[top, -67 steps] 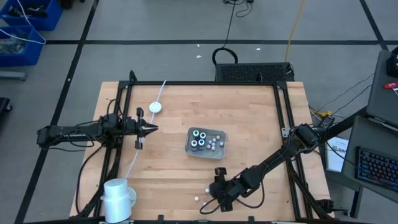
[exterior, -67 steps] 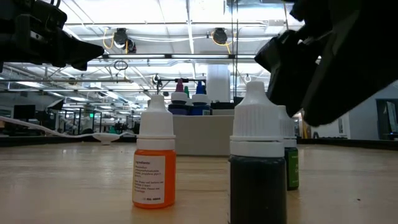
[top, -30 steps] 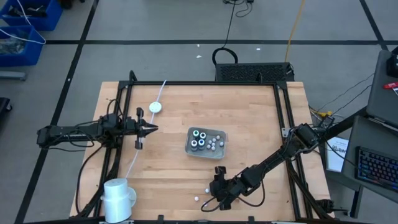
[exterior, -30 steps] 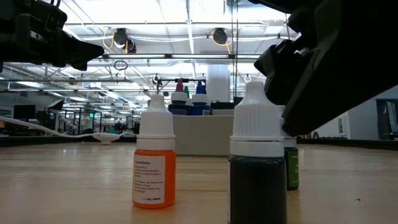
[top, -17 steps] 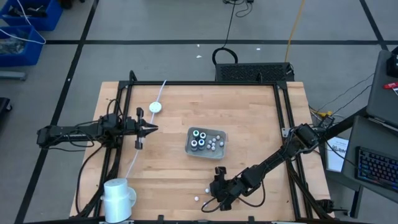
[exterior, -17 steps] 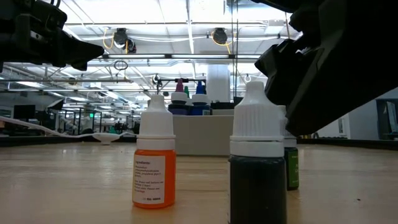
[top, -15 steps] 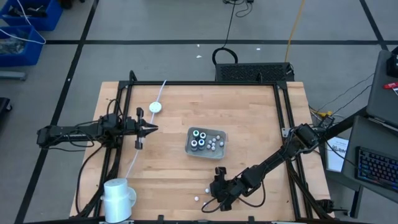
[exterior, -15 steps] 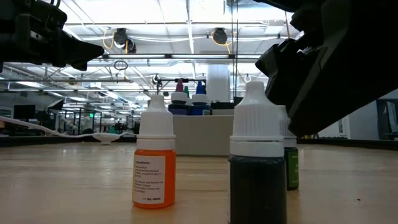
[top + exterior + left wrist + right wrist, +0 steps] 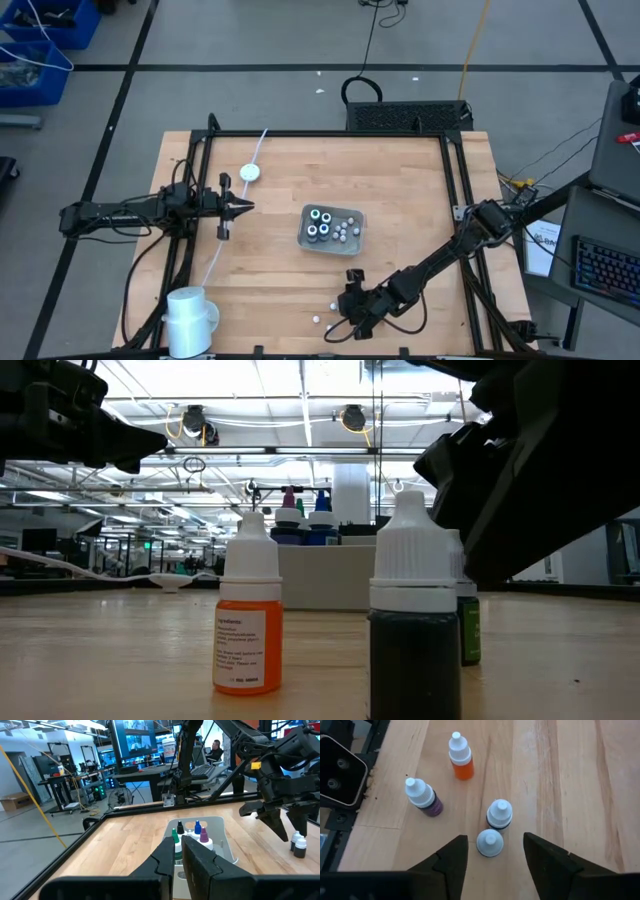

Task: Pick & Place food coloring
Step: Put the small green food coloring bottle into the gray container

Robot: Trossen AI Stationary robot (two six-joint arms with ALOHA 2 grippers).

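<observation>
Right wrist view shows four bottles (image 9: pixel 490 842)

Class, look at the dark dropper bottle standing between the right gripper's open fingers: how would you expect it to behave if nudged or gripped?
The dark bottle stands tall on a narrow base, so a sideways nudge would probably tip it. Its round body would likely roll afterwards. It nearly touches a second bottle, so the right gripper may knock that one.

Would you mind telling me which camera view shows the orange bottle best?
The low view: the orange bottle stands close, with label and white cap readable. The right wrist view shows it from above, beyond the fingers. The high view shows only white specks; the left wrist view doesn't show it.
</observation>
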